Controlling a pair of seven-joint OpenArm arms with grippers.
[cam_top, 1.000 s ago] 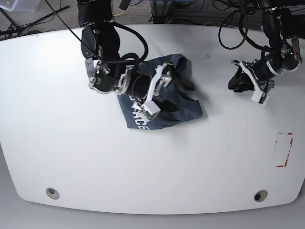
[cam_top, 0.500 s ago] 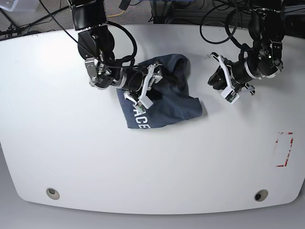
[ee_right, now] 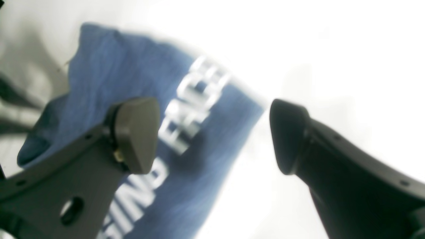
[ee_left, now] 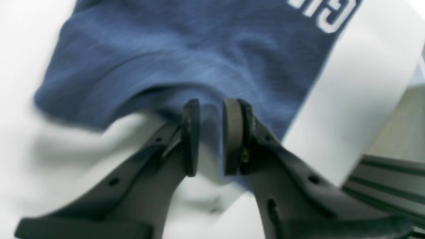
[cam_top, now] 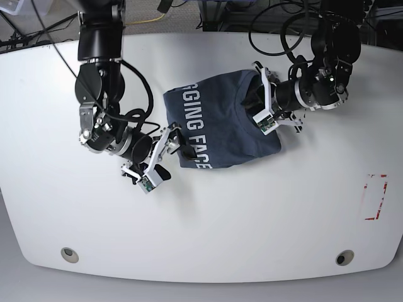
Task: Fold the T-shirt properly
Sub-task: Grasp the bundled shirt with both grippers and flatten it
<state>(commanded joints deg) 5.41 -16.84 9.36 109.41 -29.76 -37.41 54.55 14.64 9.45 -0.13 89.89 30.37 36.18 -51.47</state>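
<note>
The navy T-shirt (cam_top: 220,132) lies bunched in the middle of the white table (cam_top: 252,220), its white letters "GGING FACE" facing up. My left gripper (cam_top: 261,107) is at the shirt's right edge. In the left wrist view its pads (ee_left: 191,136) stand almost together, with blue cloth (ee_left: 166,49) showing in the narrow gap between them. My right gripper (cam_top: 167,157) hovers at the shirt's lower left corner. The right wrist view shows it wide open (ee_right: 212,136) over the lettered edge (ee_right: 109,83), holding nothing.
A red-marked rectangle (cam_top: 376,197) sits near the table's right edge. Two round fittings (cam_top: 69,255) (cam_top: 344,258) are set near the front edge. Cables and stands crowd the floor behind the table.
My left gripper has moved left from bare table onto the shirt's right edge. My right gripper has drawn back down-left off the shirt. The shirt has spread out and shows more lettering.
</note>
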